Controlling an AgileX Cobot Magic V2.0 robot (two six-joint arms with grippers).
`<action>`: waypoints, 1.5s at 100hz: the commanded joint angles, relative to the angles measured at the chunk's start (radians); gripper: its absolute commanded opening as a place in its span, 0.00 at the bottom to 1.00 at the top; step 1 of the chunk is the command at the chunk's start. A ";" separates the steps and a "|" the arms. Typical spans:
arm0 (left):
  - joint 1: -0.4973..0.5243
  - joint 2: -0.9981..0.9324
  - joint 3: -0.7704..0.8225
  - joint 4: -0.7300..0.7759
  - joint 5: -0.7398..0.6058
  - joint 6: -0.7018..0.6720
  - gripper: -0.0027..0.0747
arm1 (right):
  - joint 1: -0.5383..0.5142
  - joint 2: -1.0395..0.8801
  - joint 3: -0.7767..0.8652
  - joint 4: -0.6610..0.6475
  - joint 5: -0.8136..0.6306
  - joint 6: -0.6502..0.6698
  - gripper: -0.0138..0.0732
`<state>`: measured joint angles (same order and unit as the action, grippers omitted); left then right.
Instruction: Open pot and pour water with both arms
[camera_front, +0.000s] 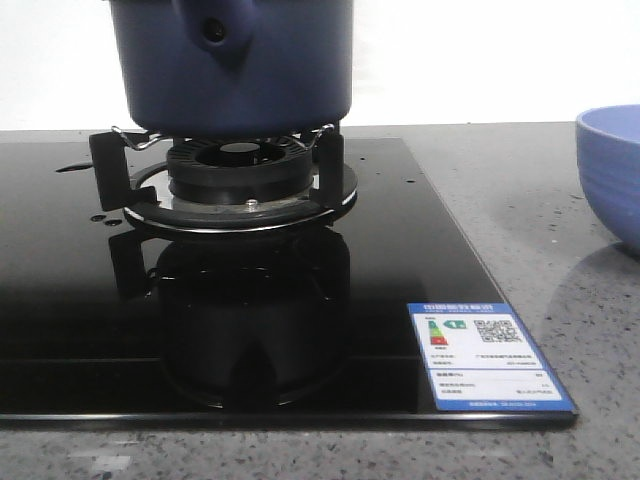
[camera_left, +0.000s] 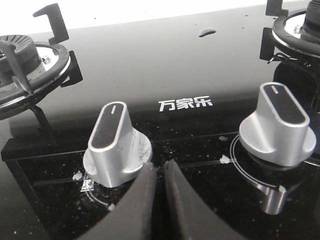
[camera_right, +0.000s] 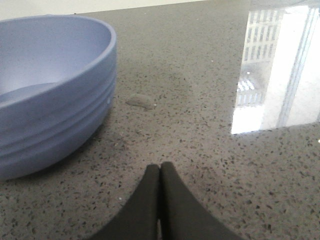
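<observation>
The dark navy-blue pot stands on the burner grate of the black glass stove, its handle mount with a round hole facing me; its top and lid are cut off by the frame. My left gripper is shut and empty, low over the stove's front panel between two silver knobs, close to the nearer knob. My right gripper is shut and empty over the grey stone counter, beside the light blue ribbed bowl. Neither gripper shows in the front view.
The light blue bowl sits on the counter at the right of the stove. A second silver knob and another burner show in the left wrist view. A label sticker lies on the stove's front right corner.
</observation>
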<state>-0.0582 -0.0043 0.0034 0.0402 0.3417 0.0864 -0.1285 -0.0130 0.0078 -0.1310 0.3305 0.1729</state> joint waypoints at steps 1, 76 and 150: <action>-0.008 -0.028 0.029 -0.010 -0.037 -0.009 0.01 | -0.008 -0.014 0.026 -0.003 -0.024 -0.005 0.08; -0.008 -0.028 0.029 -0.010 -0.037 -0.009 0.01 | -0.008 -0.014 0.026 -0.004 -0.031 -0.005 0.08; -0.008 -0.028 0.029 -0.711 -0.414 -0.009 0.01 | -0.008 -0.012 0.026 0.483 -0.509 -0.005 0.09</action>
<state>-0.0582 -0.0043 0.0034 -0.4579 0.0201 0.0864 -0.1285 -0.0130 0.0078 0.3509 -0.1508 0.1729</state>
